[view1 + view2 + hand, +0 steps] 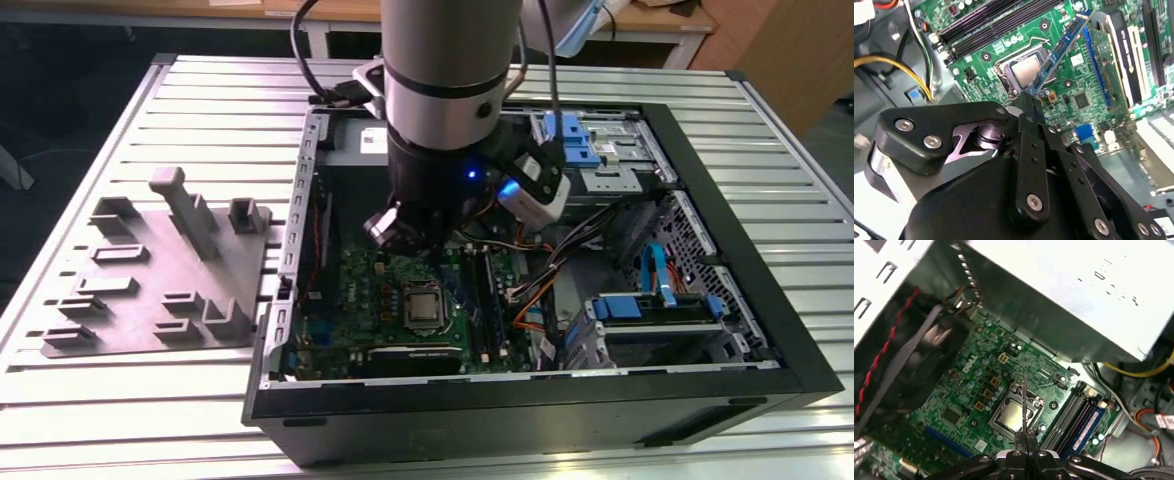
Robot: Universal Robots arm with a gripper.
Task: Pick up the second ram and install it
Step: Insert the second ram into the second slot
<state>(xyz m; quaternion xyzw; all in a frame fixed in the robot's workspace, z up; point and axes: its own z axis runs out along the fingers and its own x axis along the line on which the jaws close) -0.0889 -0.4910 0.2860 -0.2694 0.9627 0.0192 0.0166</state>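
Observation:
My gripper (1026, 100) is shut on the second ram (1059, 47), a thin blue-green stick that juts out from the fingertips over the green motherboard (1064, 95). The first wrist view shows the same stick edge-on as a thin line (1024, 405) rising from the gripper (1024, 437), above the CPU socket (1011, 417). The black memory slots (1069, 415) lie beside the socket, apart from the held stick, and one slot has a blue stick (1086, 427) seated in it. In the exterior view the arm (441, 120) reaches down into the open computer case (694, 210).
A grey plastic tray (147, 290) with raised blocks lies on the slatted table at the exterior view's left. Inside the case are a silver power supply (1064, 295), a black fan (914, 360), orange and yellow cables (534, 295), and blue drive brackets (654, 305).

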